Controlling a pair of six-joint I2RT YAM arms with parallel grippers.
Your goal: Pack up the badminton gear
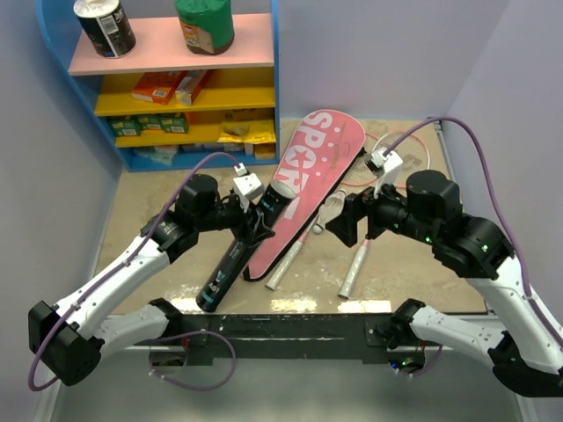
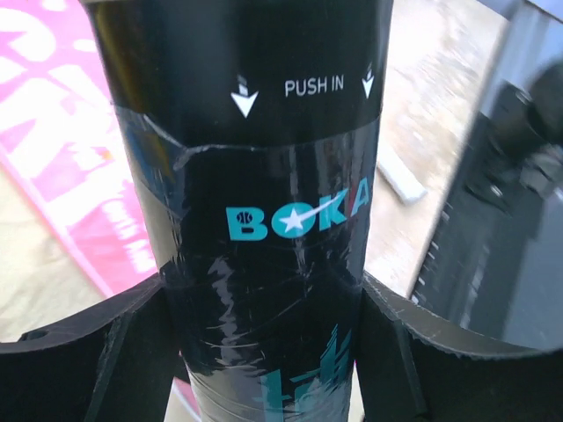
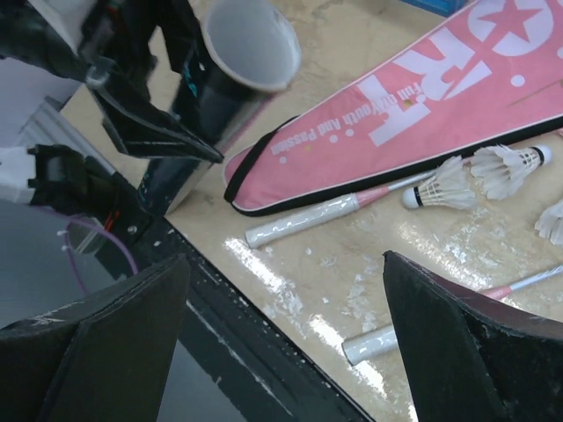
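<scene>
The left hand [image 1: 253, 218] was clamped round the tube [image 1: 224, 272], which slanted up off the table [image 1: 141, 211] with its open end far and right. Just right of it lay the cover [image 1: 308, 167], then the two rackets [image 1: 354, 264]. Above them hung the right hand [image 1: 352, 221], fingers apart and empty. The step seemed to be loading shuttlecocks. It would go best with the tube held steady, mouth toward the right hand, and one shuttlecock pinched lightly by its cork. Only the left wrist view read "PUSH IN" and "BOKA". The right wrist view showed the tube's white-lined mouth and the shuttlecocks [image 3: 444, 186] beside a racket grip.
</scene>
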